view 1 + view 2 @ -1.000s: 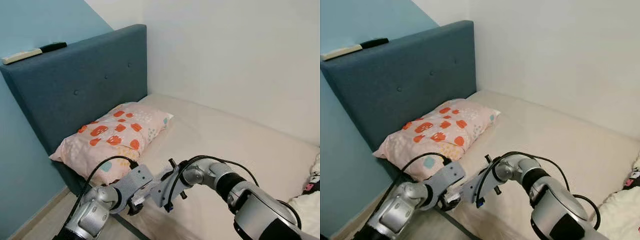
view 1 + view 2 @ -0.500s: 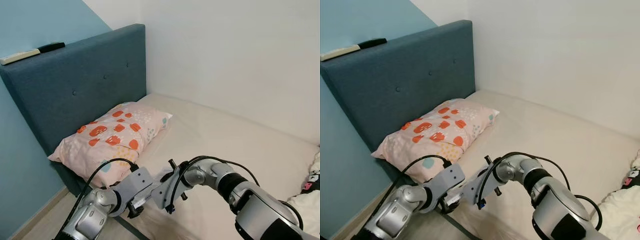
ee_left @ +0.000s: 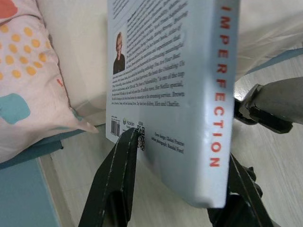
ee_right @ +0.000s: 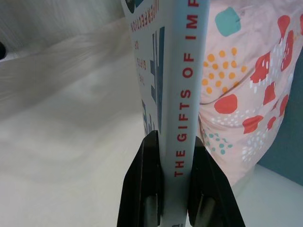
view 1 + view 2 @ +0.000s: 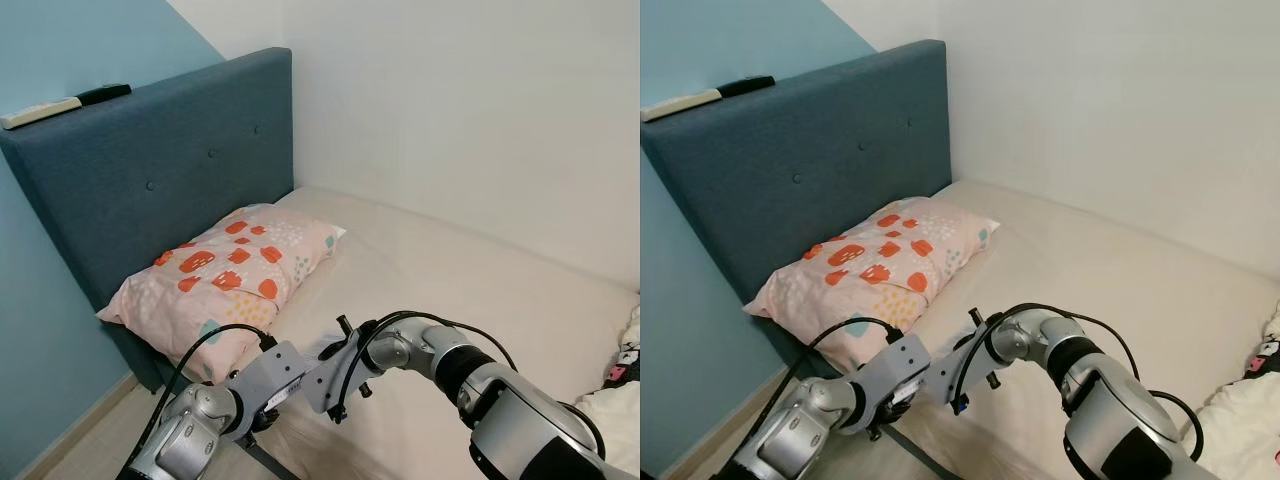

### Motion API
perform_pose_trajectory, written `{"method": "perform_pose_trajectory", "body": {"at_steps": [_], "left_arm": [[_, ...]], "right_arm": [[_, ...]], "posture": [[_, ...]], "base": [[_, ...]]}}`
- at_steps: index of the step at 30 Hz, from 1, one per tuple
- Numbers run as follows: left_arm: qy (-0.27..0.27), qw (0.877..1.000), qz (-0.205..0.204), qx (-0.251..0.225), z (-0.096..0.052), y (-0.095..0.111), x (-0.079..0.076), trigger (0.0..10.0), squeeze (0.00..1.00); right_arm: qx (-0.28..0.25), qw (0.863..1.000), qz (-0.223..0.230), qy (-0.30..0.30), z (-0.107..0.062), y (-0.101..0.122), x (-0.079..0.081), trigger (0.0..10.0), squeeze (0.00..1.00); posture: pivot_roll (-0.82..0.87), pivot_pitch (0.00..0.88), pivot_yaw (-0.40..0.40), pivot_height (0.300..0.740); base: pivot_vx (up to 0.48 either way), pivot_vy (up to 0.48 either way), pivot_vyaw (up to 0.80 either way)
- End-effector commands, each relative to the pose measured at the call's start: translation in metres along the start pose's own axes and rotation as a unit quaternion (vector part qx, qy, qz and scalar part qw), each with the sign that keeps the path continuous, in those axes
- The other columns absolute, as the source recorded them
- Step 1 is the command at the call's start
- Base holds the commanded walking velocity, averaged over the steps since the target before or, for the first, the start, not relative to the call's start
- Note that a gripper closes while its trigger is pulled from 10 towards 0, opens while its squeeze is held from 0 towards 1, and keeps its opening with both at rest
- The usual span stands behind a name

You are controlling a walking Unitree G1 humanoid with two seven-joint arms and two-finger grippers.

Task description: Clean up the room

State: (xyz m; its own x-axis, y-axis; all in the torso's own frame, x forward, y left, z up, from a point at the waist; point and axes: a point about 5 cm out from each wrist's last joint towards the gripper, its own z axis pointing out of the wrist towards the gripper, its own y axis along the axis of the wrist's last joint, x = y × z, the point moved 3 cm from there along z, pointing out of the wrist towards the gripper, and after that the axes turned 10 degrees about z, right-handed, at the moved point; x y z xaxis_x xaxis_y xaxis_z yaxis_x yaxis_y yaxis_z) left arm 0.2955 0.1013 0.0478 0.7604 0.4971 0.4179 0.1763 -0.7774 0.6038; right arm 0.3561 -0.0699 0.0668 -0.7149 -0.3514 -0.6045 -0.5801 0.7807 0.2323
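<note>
Holding one book [image 3: 180, 90] with the right tool, the left tool open around it, low in front, by the near edge of the bed [image 5: 480, 290].

Left tool [image 3: 173, 184] open around the book: one black finger [image 3: 116, 179] in front of the back cover, just beside the bar code, the other finger [image 3: 236, 189] tucked behind the far side. Pale blue book, red letters down the spine, small print and a tiny photo on the back. Book pointing away from the left tool, out over the bed edge and the grey floor [image 3: 156, 198].

Right tool [image 4: 177, 179] clenched on the same book. Two black fingers [image 4: 142, 179] squeezing it from both sides, spine between them and facing the camera, red words running up it. Book standing straight up out of the right tool.

Seen from the head, both silver arms meeting close together, left tool [image 5: 262, 412] and right tool [image 5: 335, 392] almost touching, book too hidden there to make out.

Pink pillow [image 5: 235, 270] with orange and teal spots just beyond the tools, on the left, lying at the head of the bed against the blue headboard [image 5: 150, 170]. Pillow corner right beside the book in both wrist views. Two remotes [image 5: 62, 102], one white and one black, up on top of the headboard, well apart from the tools. Soft toy [image 5: 628, 355] far off to the right of the right tool.
</note>
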Motion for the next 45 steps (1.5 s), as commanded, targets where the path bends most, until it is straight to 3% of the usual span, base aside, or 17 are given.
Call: {"method": "perform_pose_trajectory", "body": {"at_steps": [1,5,8,20,21,22,35,38,41,42,43,45], "left_arm": [[0.038,0.999,-0.019,0.013,-0.001,-0.008,0.012,10.0,0.00],[0.046,0.999,-0.019,0.009,-0.001,-0.007,0.015,10.0,0.00],[0.084,0.996,-0.030,-0.023,-0.001,0.004,0.025,10.0,0.00],[0.083,0.995,-0.026,-0.043,-0.002,0.010,0.026,10.0,0.00],[0.085,0.995,-0.028,-0.046,-0.002,0.011,0.026,2.7,0.00],[0.087,0.994,-0.032,-0.050,-0.003,0.011,0.027,0.0,0.00],[0.109,0.988,-0.071,-0.079,-0.005,0.015,0.033,0.0,0.00],[0.130,0.980,-0.116,-0.098,-0.006,0.015,0.038,0.0,0.00],[0.134,0.974,-0.133,-0.125,-0.009,0.015,0.038,0.0,0.00],[0.134,0.973,-0.132,-0.132,-0.010,0.016,0.038,0.0,0.00],[0.132,0.973,-0.130,-0.136,-0.011,0.016,0.036,0.0,0.00],[0.129,0.974,-0.126,-0.140,-0.012,0.017,0.035,0.0,0.00]], "right_arm": [[-0.018,1.000,-0.004,-0.001,0.001,0.007,-0.002,10.0,0.00],[-0.019,1.000,-0.003,-0.002,0.001,0.008,-0.002,10.0,0.00],[-0.020,1.000,-0.003,0.001,0.002,0.008,-0.001,10.0,0.00],[-0.020,1.000,-0.003,0.007,0.003,0.009,0.001,10.0,0.00],[-0.020,1.000,-0.003,0.007,0.003,0.009,0.001,10.0,0.00],[-0.020,1.000,-0.003,0.006,0.003,0.009,0.001,10.0,0.00],[-0.020,1.000,0.001,0.005,0.003,0.008,0.003,10.0,0.00],[-0.029,0.999,0.022,0.003,0.003,0.009,0.003,10.0,0.00],[-0.049,0.997,0.067,0.011,0.003,0.011,0.006,10.0,0.00],[-0.054,0.995,0.079,0.012,0.003,0.011,0.006,10.0,0.94],[-0.056,0.995,0.087,0.013,0.003,0.011,0.006,10.0,1.00],[-0.054,0.995,0.087,0.018,0.002,0.010,0.008,10.0,1.00]], "posture": [[-0.03,0.092,-0.019,0.740],[-0.03,0.092,-0.019,0.740],[-0.03,0.093,-0.019,0.740],[-0.03,0.092,-0.019,0.740],[-0.03,0.092,-0.019,0.740],[-0.03,0.092,-0.019,0.740],[-0.02,0.082,-0.019,0.740],[-0.02,0.081,-0.018,0.740],[-0.02,0.081,-0.018,0.740],[-0.02,0.081,-0.018,0.740],[-0.02,0.081,-0.018,0.740],[-0.02,0.081,-0.018,0.740]], "base": [[0.000,0.000,0.00],[0.000,0.000,0.00],[0.000,0.000,0.00],[0.000,0.000,0.00],[0.000,0.000,0.00],[0.000,0.000,0.00],[0.000,0.000,0.00],[0.000,0.000,0.00],[0.000,0.000,0.00],[0.000,0.000,0.00],[0.000,0.000,0.00],[0.000,0.000,0.00]]}}
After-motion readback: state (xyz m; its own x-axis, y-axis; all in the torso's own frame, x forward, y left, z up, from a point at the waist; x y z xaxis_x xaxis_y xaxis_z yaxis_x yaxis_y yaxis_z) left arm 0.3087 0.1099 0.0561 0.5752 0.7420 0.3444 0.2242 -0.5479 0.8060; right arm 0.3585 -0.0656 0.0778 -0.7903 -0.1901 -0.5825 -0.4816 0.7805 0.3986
